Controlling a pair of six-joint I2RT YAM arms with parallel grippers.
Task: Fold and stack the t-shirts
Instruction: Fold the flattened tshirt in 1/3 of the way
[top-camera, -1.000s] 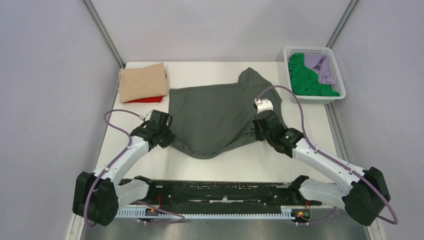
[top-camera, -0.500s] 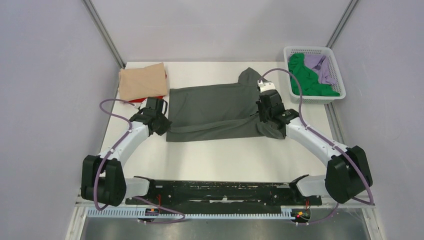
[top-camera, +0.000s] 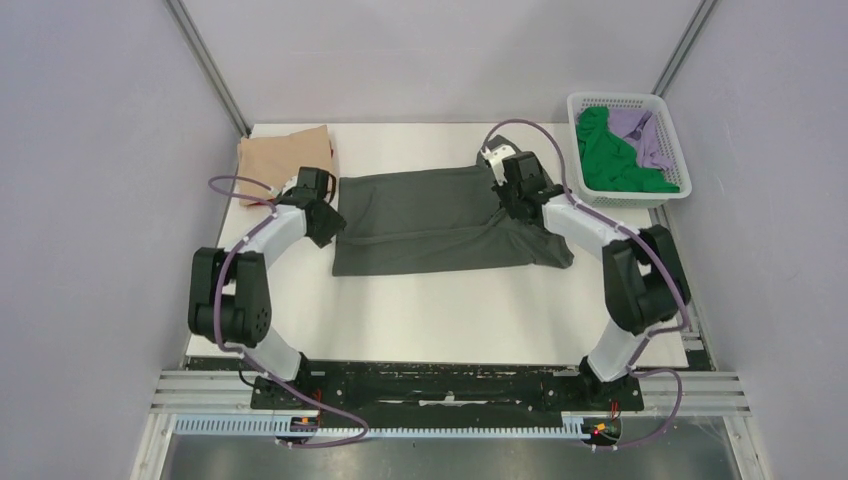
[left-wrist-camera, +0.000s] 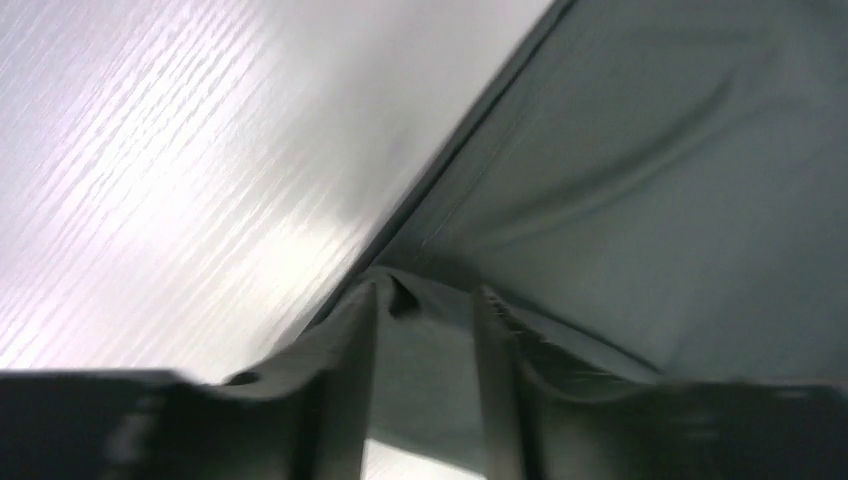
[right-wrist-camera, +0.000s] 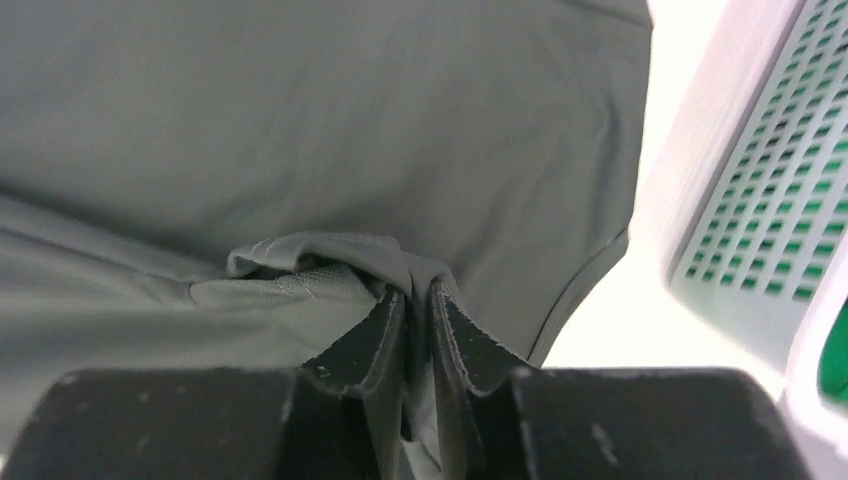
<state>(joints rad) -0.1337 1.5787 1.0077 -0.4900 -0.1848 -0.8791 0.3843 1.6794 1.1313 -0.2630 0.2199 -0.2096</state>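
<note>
The dark grey t-shirt (top-camera: 430, 220) lies mid-table, with only its near part folded over. My left gripper (top-camera: 329, 222) is at its left edge. In the left wrist view its fingers (left-wrist-camera: 352, 340) stand apart, with the grey hem (left-wrist-camera: 420, 330) loose between them. My right gripper (top-camera: 511, 203) is over the right part of the shirt, shut on a bunched fold of grey cloth (right-wrist-camera: 330, 262). The tan t-shirt (top-camera: 285, 160) lies folded at the far left; the red one is hidden under it. The green t-shirt (top-camera: 610, 158) and the lilac t-shirt (top-camera: 640, 130) lie in the basket.
The white lattice basket (top-camera: 668, 140) stands at the far right corner, close to my right gripper, and its wall shows in the right wrist view (right-wrist-camera: 760, 200). Grey walls enclose the table on three sides. Bare white tabletop (top-camera: 430, 310) lies in front of the shirt.
Both grippers carried the shirt's near edge away from the bases to about its middle, folding the near part over. The arms are now stretched far out.
</note>
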